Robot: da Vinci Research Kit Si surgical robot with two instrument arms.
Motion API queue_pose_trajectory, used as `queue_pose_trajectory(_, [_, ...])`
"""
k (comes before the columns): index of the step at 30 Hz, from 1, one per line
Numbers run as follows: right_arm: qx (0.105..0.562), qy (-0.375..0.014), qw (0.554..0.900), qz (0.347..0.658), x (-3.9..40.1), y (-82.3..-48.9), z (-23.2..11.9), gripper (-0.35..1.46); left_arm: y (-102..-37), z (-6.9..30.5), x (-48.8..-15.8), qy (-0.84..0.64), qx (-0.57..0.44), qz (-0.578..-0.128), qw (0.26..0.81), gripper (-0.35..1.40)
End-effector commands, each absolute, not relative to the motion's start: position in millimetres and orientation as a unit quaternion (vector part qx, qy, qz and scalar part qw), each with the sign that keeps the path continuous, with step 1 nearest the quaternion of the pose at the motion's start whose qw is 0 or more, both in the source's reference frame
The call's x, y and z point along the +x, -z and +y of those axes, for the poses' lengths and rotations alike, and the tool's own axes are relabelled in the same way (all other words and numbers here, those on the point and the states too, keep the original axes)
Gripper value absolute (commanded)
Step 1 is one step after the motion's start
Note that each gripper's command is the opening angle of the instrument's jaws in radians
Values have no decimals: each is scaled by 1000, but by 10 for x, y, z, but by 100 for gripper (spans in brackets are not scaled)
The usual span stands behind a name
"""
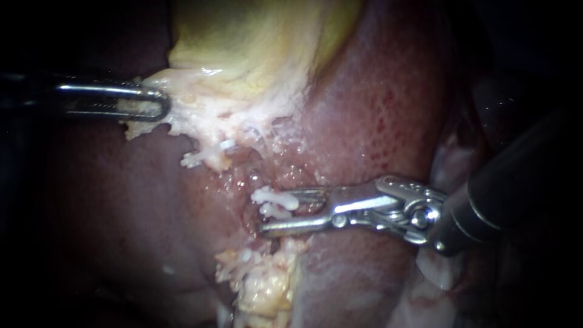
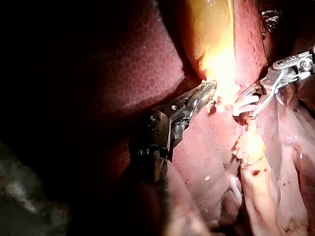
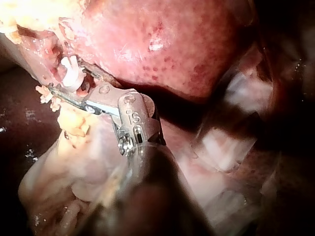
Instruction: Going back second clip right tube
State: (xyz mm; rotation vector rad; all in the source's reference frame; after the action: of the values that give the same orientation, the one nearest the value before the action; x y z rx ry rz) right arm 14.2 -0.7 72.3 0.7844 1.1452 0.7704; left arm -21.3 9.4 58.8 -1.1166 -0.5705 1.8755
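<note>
The right instrument (image 1: 273, 212), a slim steel shaft coming in from the right, is reaching across the dark red, speckled liver (image 1: 388, 103) with its jaws standing open, a clear gap showing between them. A small white plastic clip (image 1: 271, 197) is lying in that gap, close to the tips and nearer the upper jaw. A second white piece is sitting just beneath it; whether the two pieces are one clip or two cannot be told. The lower jaw is running under the clip. The strand the clip is fastened on is mostly hiding behind the clip and the jaws. In the right wrist view the same clip is showing as a white curl between the open jaws, near their ends.

The left instrument (image 1: 149, 103), entering from the left, is clamping its jaws on the ragged pale whitish tissue (image 1: 200, 121) hanging from the lower edge of the yellow-green gallbladder (image 1: 255, 42). Another small white clip (image 1: 206, 158) is sitting at the foot of that fringe, between the two instruments and apart from the right one's jaws. A lump of crumbly yellow fat (image 1: 261, 285) is lying just below the right instrument's lower jaw.
</note>
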Motion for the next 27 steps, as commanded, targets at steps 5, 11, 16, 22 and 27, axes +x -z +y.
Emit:
queue_pose_trajectory(5, [335,-328,711,524,127,-719,-3,50,-588,94,-212,-751,-447,-229,428,-35])
queue_pose_trajectory(11, [302,-277,731,546,99,-701,9,50,-589,95,-211,-751,-447,-229,428,-35])
queue_pose_trajectory(16, [267,-238,746,562,77,-684,19,50,-589,95,-211,-751,-447,-229,428,-35])
queue_pose_trajectory(22, [258,-224,750,566,65,-675,22,50,-589,95,-211,-751,-447,-229,428,-35])
queue_pose_trajectory(27, [255,-225,752,565,71,-677,21,50,-589,95,-211,-751,-447,-229,428,-35])
